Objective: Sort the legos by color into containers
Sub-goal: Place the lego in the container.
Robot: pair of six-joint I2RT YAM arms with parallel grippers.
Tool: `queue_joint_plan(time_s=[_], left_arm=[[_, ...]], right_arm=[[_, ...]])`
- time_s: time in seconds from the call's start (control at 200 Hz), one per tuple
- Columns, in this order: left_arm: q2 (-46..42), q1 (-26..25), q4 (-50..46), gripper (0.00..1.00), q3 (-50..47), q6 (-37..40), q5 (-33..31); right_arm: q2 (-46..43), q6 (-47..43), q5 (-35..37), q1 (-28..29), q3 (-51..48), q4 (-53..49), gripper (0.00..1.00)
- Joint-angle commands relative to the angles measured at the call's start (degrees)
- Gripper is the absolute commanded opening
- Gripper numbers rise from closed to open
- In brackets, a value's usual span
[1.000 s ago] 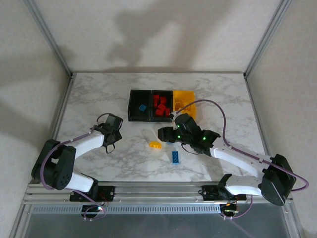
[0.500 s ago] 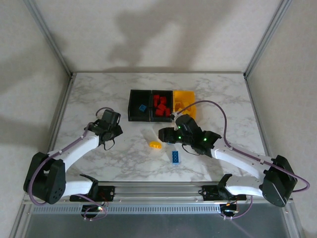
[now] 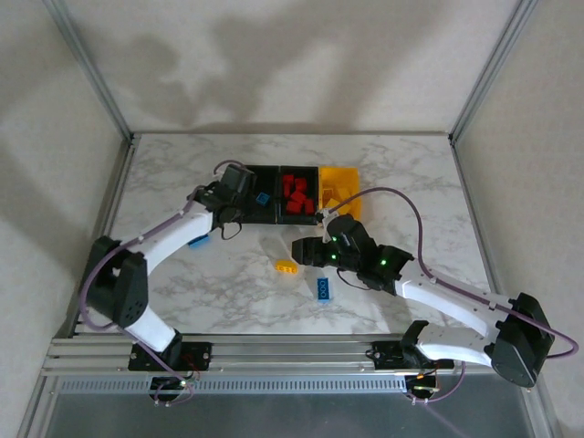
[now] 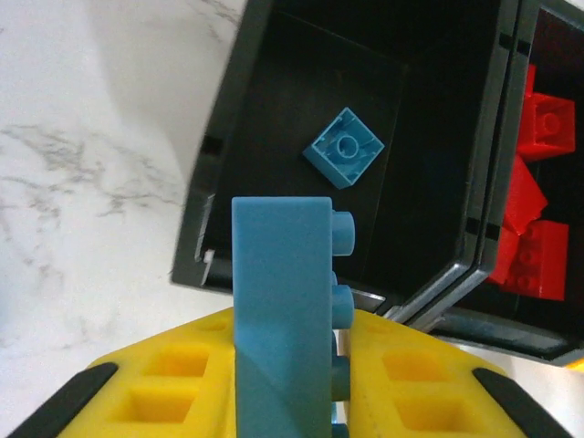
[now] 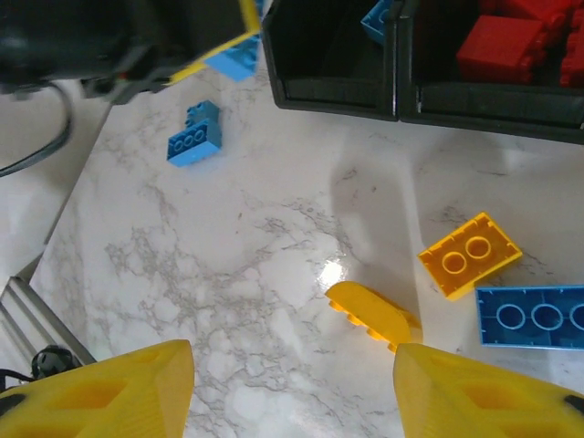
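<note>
My left gripper [image 3: 234, 179] is shut on a light blue lego [image 4: 283, 310], which stands on edge between the yellow fingers at the near left corner of the left black container [image 4: 212, 192]. One blue lego [image 4: 345, 148] lies inside that container. The middle black container [image 3: 297, 217] holds several red legos [image 3: 296, 193], and the yellow container [image 3: 351, 173] is on the right. My right gripper [image 5: 292, 392] is open and empty, hovering over the table. Ahead of it lie a yellow lego on its side [image 5: 374, 315], a square yellow lego [image 5: 470, 255] and a long blue lego [image 5: 538, 315].
Another blue lego [image 3: 198, 241] lies on the marble table left of centre, seen also in the right wrist view [image 5: 193, 137]. A yellow lego [image 3: 286, 266] and the long blue lego [image 3: 323, 288] sit between the arms. Metal frame posts stand at the table's back corners.
My left arm has swung from the table's left middle up to the left black container, carrying the blue lego. The right gripper has opened a little wider and barely shifted.
</note>
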Motion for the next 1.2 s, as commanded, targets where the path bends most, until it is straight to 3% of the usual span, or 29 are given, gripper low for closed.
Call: queue_joint_plan(time_s=[0.0, 0.305, 0.626, 0.726, 0.821, 0.976, 1.197], left_arm=[[4.65, -0.31, -2.18, 0.10, 5.30, 2.56, -0.74], [17.29, -0.31, -5.17, 0.13, 15.85, 3.45, -2.54], [22.32, -0.51, -6.09, 0.15, 19.66, 3.24, -2.84], [22.42, -0.58, -6.30, 0.22, 20.36, 3.03, -3.29], [22.37, -0.83, -7.13, 0.40, 21.20, 3.03, -4.17], [20.97, -1.01, -7.50, 0.48, 20.81, 3.16, -5.04], [17.29, -1.27, -7.71, 0.48, 19.69, 3.09, -5.48]], right_arm=[[-0.99, 1.16, 1.28, 1.22, -1.30, 1.40, 0.60], [-1.69, 2.54, 2.70, 1.66, -2.57, 0.92, 0.60], [-2.26, 2.54, 4.05, 1.63, -3.06, 0.43, 0.60], [-2.27, 2.60, 4.03, 1.66, -3.26, 0.60, 0.60], [-2.11, 2.45, 4.05, 1.67, -3.04, 0.43, 0.60], [-2.12, 2.18, 4.05, 1.66, -2.79, 0.17, 0.60], [-2.22, 2.10, 4.35, 1.66, -2.41, -0.01, 0.60]])
